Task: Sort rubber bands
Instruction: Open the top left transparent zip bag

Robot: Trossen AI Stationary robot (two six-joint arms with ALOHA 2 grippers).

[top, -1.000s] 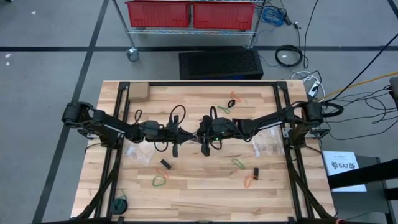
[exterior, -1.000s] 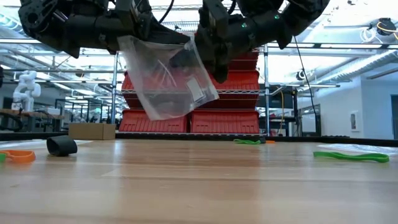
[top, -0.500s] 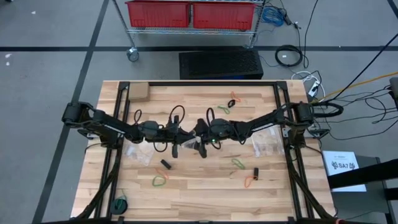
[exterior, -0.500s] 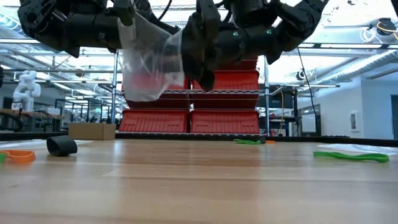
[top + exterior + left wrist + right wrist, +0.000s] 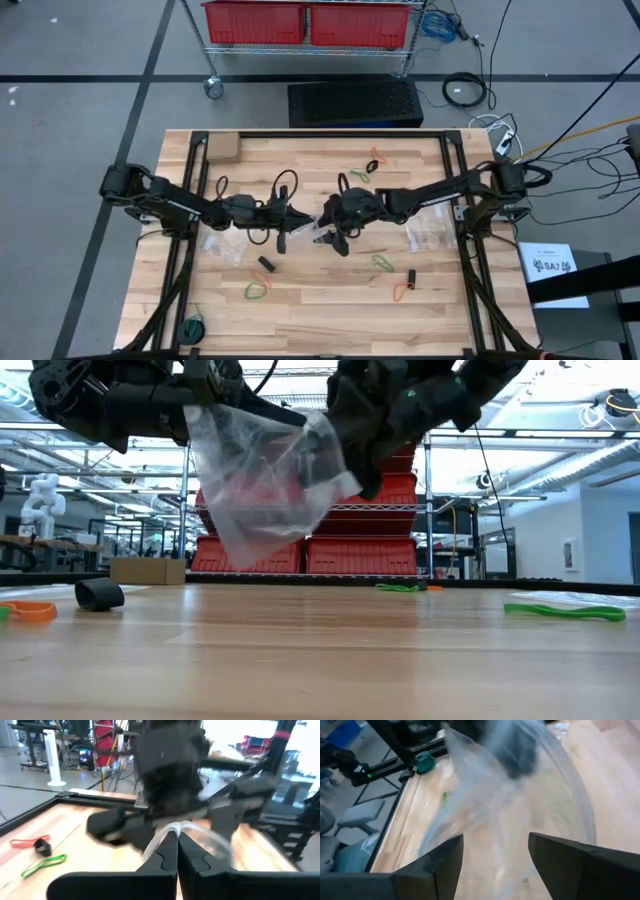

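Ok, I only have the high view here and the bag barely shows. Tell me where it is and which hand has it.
Observer: In the low view the clear bag hangs in the air, off the table.
Operator: Give me the left hand.
Observer: Its wrist view shows the left hand shut, pinching a bunched edge of the bag.
Operator: Now the right.
Observer: The right hand is open, its fingers spread, with the bag just ahead of them and not gripped.
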